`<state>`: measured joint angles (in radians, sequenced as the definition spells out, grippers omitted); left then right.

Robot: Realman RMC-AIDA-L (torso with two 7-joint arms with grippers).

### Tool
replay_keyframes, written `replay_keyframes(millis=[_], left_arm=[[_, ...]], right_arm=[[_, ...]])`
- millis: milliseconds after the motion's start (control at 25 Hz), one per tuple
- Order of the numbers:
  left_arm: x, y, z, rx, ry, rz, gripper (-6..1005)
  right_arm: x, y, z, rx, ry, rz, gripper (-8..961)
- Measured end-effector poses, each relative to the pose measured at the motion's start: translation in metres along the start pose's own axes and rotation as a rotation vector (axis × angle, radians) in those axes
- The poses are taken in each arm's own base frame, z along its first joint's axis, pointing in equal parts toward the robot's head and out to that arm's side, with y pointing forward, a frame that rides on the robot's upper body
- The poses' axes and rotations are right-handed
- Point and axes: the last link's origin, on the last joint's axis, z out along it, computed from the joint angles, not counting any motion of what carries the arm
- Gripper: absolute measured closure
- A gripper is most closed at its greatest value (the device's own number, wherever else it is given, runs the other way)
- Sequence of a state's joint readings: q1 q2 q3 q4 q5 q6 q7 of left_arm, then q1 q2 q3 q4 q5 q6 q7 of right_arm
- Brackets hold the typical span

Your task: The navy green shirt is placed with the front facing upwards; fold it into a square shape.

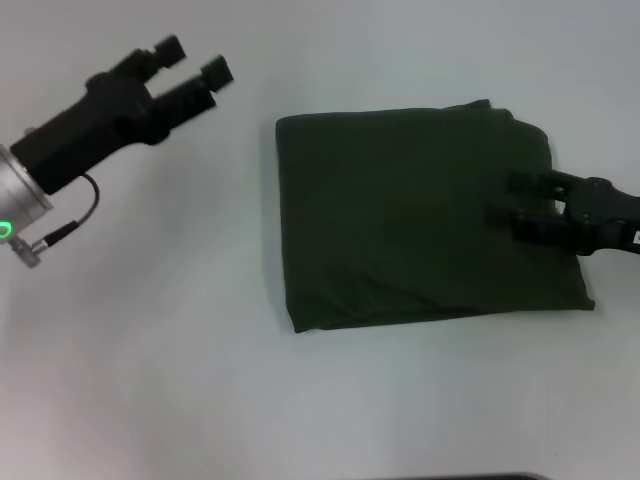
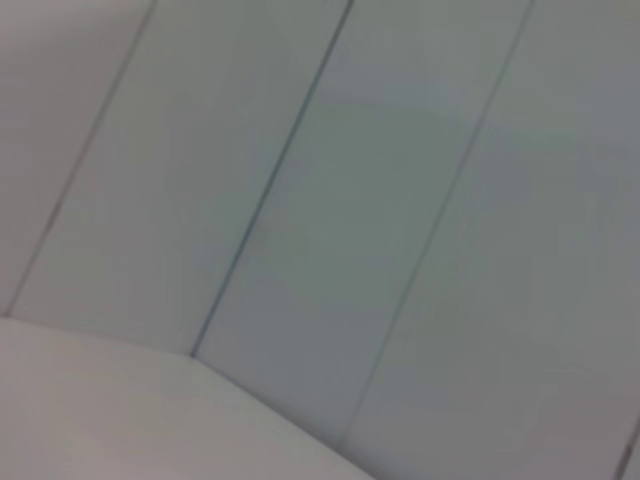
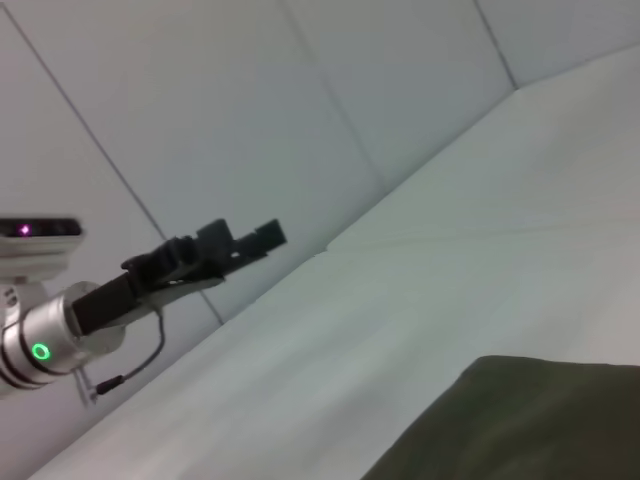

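Spreading across the whole head view, the pale, matte white surface (image 1: 150,380) carries everything here, smooth and bare on all sides of the cloth, with wide open room toward the robot's left and along the near edge. Behind it, the right wrist view shows a wall of flat grey panels (image 3: 250,120) split by thin dark seams.

The navy green shirt (image 1: 400,220) lies right of centre, folded into a near-square block of soft, dark olive cotton. Its left edge is straight and crisp, the near edge slopes a little, and shallow creases run toward the near left corner. At the far right corner the layers sit unevenly, with a small lip of fabric poking out. No lettering or collar shows on the upper face.

The right end effector (image 1: 528,207) reaches in from the right, its black fingers lying over the shirt's right side. They stand slightly apart, gripping nothing; whether they press on the cloth I cannot tell.

The left end effector (image 1: 192,62) hangs well apart from the shirt, over bare surface at the far left, black fingers spread and released, on a silver wrist with a green light.
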<state>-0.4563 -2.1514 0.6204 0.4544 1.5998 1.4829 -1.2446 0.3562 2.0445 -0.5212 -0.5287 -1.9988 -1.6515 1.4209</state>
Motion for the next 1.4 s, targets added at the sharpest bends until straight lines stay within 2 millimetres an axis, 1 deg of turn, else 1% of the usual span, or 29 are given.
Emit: replay_keyframes(millis=[200,360,560,960,1400], left_arm=[[-0.004,0.010,-0.001,-0.095,-0.066,0.016,114],[-0.005,0.017,-0.006,-0.166,-0.110,0.017,114],[-0.011,0.022,-0.013,-0.224,-0.185,-0.010,114],[-0.016,0.030,-0.016,-0.269,-0.211,-0.048,114],[-0.019,0.032,-0.017,-0.284,-0.237,-0.059,114]], right_arm=[[0.004,0.008,0.009,-0.045,0.018,-0.024,33],[0.010,0.017,0.015,-0.114,0.078,-0.038,36],[0.011,0.018,0.015,-0.129,0.092,-0.042,38],[0.008,0.019,0.019,-0.151,0.117,-0.063,39],[0.008,0.020,0.023,-0.168,0.130,-0.070,39]])
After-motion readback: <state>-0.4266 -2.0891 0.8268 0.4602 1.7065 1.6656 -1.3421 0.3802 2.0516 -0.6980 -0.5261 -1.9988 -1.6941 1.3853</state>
